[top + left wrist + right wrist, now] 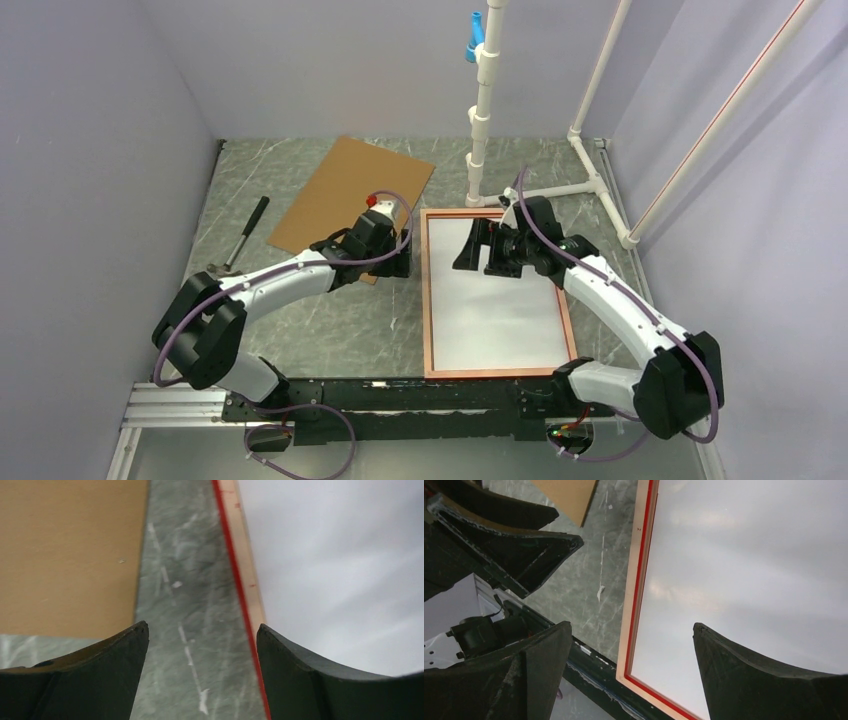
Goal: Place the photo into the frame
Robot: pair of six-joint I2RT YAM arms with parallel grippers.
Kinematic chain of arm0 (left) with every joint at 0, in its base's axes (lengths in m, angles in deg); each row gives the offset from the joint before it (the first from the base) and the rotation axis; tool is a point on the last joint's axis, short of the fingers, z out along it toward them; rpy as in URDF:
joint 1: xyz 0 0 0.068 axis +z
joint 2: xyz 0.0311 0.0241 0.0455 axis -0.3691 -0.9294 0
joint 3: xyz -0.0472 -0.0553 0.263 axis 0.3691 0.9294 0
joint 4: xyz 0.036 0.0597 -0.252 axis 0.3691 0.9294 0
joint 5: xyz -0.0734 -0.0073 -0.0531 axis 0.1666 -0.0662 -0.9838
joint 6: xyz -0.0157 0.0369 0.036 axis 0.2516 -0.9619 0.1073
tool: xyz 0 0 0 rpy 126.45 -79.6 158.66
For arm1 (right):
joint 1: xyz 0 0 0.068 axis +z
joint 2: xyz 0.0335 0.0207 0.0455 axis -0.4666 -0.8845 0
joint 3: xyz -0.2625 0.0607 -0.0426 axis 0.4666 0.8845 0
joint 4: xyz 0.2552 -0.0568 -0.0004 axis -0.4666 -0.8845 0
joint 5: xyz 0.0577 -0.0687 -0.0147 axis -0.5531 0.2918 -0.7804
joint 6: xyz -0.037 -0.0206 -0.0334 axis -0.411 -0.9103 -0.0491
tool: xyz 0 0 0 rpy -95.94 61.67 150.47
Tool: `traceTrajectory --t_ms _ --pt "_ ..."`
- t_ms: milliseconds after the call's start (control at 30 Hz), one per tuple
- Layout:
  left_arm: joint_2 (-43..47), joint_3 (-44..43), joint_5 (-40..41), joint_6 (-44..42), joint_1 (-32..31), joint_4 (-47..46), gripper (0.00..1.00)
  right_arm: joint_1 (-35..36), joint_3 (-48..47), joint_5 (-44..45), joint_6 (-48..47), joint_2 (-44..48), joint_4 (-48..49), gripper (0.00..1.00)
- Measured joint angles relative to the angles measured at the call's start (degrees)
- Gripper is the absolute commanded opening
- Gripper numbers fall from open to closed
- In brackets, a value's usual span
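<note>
Top external view has the grey table (330, 330) carrying the frame (427, 300), back up, under the right pincer (482, 255) and just right of the left pincer (397, 263). Inside it lies the photo (500, 320), white side up, beneath the right pincer's wide, empty jaws. A brown backing board (340, 190) sits left of the left pincer, whose jaws are spread over bare table, holding nothing. A hammer (245, 235) lies farther left.

The left gripper (202, 630) holds its two dark fingers (100, 680) wide apart at the bottom, with only the grey marbled table (190, 580) between them. At upper left lies a brown board (65, 555). On the right runs the frame (246, 580), its edge red and pale orange, and inside it the photo (340, 570) shows its white back.
</note>
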Motion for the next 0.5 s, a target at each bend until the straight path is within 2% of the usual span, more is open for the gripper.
traceTrajectory --t_ms 267,500 --pt "-0.1 -0.8 7.1 -4.9 0.7 5.9 0.92 2.6 -1.2 -1.3 2.3 -8.1 3.8 0.92" --pt "0.9 0.1 4.1 -8.6 7.0 4.7 0.92 8.5 -7.5 -1.6 3.7 -17.7 8.1 0.96"
